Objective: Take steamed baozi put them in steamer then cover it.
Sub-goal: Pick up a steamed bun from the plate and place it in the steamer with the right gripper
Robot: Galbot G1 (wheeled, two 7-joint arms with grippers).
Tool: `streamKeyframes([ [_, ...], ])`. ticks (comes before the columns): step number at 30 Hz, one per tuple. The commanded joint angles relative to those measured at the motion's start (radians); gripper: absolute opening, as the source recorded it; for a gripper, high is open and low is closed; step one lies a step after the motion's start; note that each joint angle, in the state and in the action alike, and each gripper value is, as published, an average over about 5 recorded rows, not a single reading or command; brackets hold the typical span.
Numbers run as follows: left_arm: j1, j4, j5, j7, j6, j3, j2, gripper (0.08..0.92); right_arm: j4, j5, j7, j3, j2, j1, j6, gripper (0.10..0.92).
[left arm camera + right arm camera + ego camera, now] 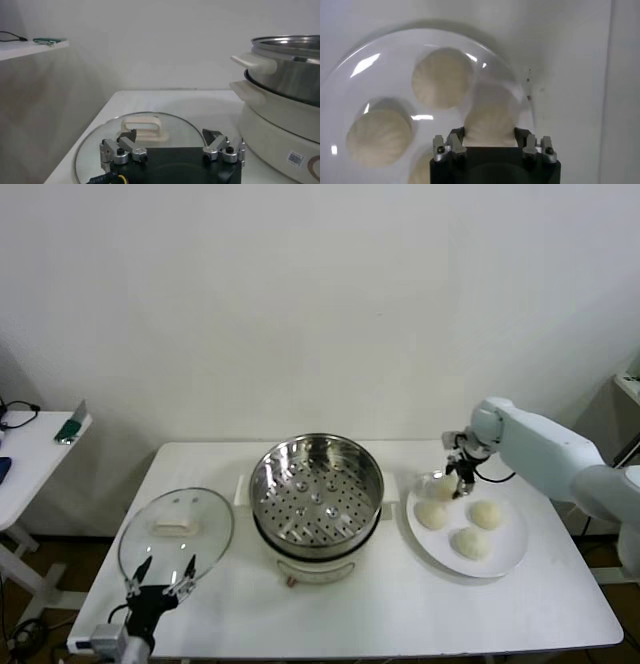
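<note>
The steel steamer (316,494) stands open at the table's middle, its perforated tray bare; its side shows in the left wrist view (287,65). The glass cover (176,532) lies flat to its left, also in the left wrist view (145,131). My right gripper (462,476) is shut on one baozi (440,485) at the back-left edge of the white plate (510,549). In the right wrist view the gripper (489,136) grips that baozi (489,112). Three more baozi (470,527) lie on the plate. My left gripper (160,569) is open and empty just in front of the cover (170,136).
A white side table (25,459) with a small green object stands far left. The plate's rim (350,85) fills much of the right wrist view. The table's front edge lies close below the left gripper.
</note>
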Motion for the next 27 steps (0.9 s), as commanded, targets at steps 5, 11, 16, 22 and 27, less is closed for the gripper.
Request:
streamKeyframes([
  [5, -0.003, -0.008, 0.005, -0.001, 0.001, 0.008, 0.002, 0.823, 0.409, 0.176, -0.02, -0.308, -0.004, 0.542, 0.259, 0.67],
  [11, 0.001, -0.018, 0.008, -0.001, 0.0, 0.009, 0.0, 0.823, 0.61, 0.17, 0.012, -0.336, 0.061, 0.654, 0.43, 0.67],
  [16, 0.001, -0.027, 0.008, -0.001, 0.0, 0.011, -0.006, 0.823, 0.673, 0.058, 0.054, -0.296, 0.123, 0.599, 0.521, 0.67],
  [22, 0.003, -0.035, 0.009, -0.001, -0.003, 0.016, -0.007, 0.823, 0.587, -0.114, 0.12, -0.242, 0.224, 0.455, 0.584, 0.67],
  [27, 0.006, -0.042, 0.012, -0.002, -0.008, 0.014, -0.006, 0.823, 0.483, -0.21, 0.154, -0.215, 0.305, 0.348, 0.616, 0.67],
])
